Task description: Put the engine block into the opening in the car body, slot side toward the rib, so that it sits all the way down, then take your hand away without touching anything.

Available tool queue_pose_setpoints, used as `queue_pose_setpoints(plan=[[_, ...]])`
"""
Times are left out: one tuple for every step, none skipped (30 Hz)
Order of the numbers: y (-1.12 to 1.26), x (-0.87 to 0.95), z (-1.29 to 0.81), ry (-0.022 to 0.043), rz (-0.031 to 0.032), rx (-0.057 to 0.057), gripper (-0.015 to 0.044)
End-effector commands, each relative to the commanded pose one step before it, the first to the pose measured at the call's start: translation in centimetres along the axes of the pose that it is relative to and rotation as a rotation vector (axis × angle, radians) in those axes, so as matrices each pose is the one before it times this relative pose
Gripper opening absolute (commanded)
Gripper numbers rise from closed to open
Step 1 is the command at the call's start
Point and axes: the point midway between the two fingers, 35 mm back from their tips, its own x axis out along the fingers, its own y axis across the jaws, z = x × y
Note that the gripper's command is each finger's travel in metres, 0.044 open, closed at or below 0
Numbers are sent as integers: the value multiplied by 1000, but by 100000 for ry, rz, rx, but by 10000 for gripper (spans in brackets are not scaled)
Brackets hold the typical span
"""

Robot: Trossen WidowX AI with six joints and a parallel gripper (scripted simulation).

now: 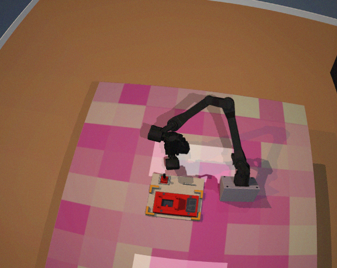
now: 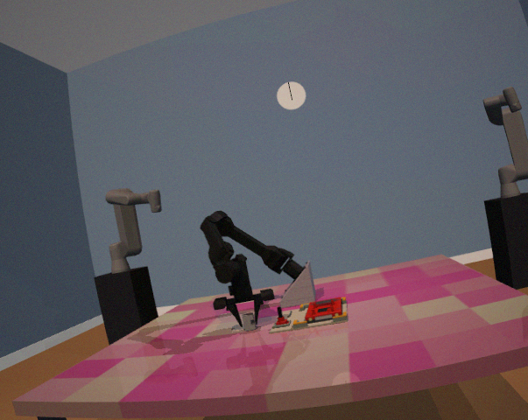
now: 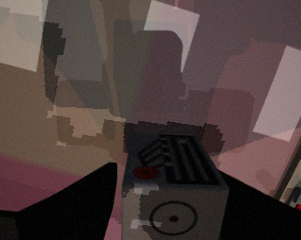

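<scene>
The grey engine block stands on the table, its dark slots and a red round mark on the face toward the top of the wrist view. My gripper is low around it, partly closed but still open. A narrow gap shows between the left finger and the block. The right finger is close against or beside the other side; contact is unclear. In the top view the arm hides the block. The red car body lies on the fixture, its opening unfilled, with a small red rib at one edge.
The pale fixture board has orange corner brackets and lies beside the block. A red piece with a black upright stick stands on its near corner. The grey arm base is to the right in the top view.
</scene>
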Motion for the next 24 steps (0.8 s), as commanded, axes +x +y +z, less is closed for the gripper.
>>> queue_pose_setpoints(plan=[[-177, 167, 123, -247, -579, -477, 157], [0, 0, 0, 0, 0, 0, 151], [0, 0, 0, 0, 0, 0, 144], [0, 0, 0, 0, 0, 0, 138], [0, 0, 0, 0, 0, 0, 131], [0, 0, 0, 0, 0, 0, 124], [0, 0, 0, 0, 0, 0, 118], [0, 0, 0, 0, 0, 0, 111], [0, 0, 0, 0, 0, 0, 85], [-4, -51, -13, 33, -18, 21, 58], [-13, -153, -37, 98, -52, 63, 32], [-23, -256, -60, 161, -87, 104, 6], [-28, -313, -71, 195, -106, 127, 0], [-29, -314, -68, 193, -105, 127, 0], [-30, -315, -65, 190, -105, 126, 0], [-30, -316, -61, 188, -104, 125, 0], [-31, -317, -58, 186, -103, 125, 0], [-32, -317, -55, 184, -102, 124, 0], [-32, -318, -52, 181, -102, 124, 0], [-33, -318, -49, 179, -101, 123, 0], [-33, -319, -45, 177, -100, 123, 0], [-33, -320, -42, 175, -99, 122, 0], [-34, -320, -39, 173, -98, 122, 0], [-34, -321, -36, 170, -97, 121, 0]])
